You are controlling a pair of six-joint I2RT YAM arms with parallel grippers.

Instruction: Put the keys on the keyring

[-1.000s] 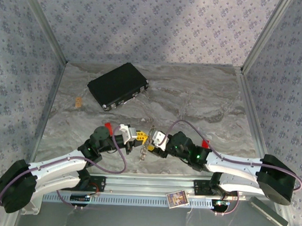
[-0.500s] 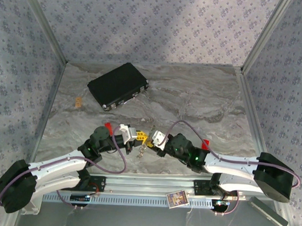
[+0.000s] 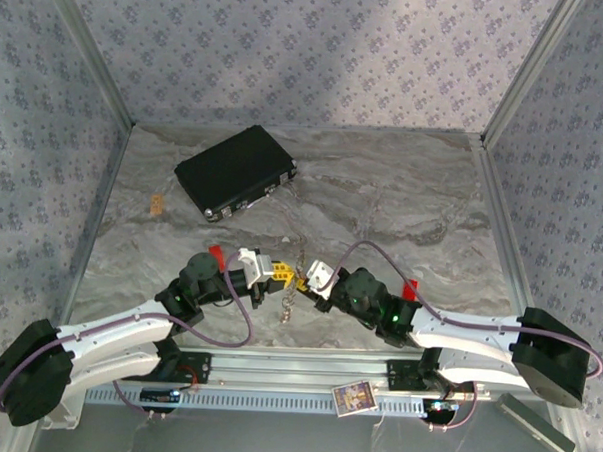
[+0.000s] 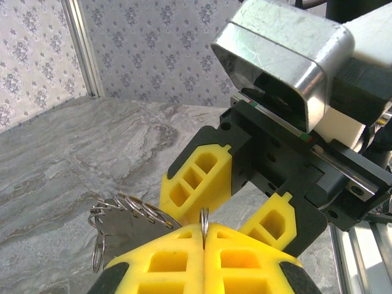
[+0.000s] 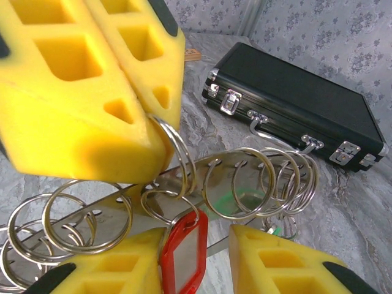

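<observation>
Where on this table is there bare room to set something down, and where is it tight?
Widest bare patch: the right rear of the table, between the black case and the right frame. A narrower strip lies along the left frame, by the small tan piece. Crowded: front centre, where the left end effector and right end effector meet at the keyring.

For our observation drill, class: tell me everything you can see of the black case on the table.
The black case is a flat rectangular box with a dark shell and silver metal corners. Two silver latches and a thin handle sit on its front edge. It lies closed and flat on the marbled table, at the rear, somewhat left of centre, turned askew, nothing touching it.
</observation>
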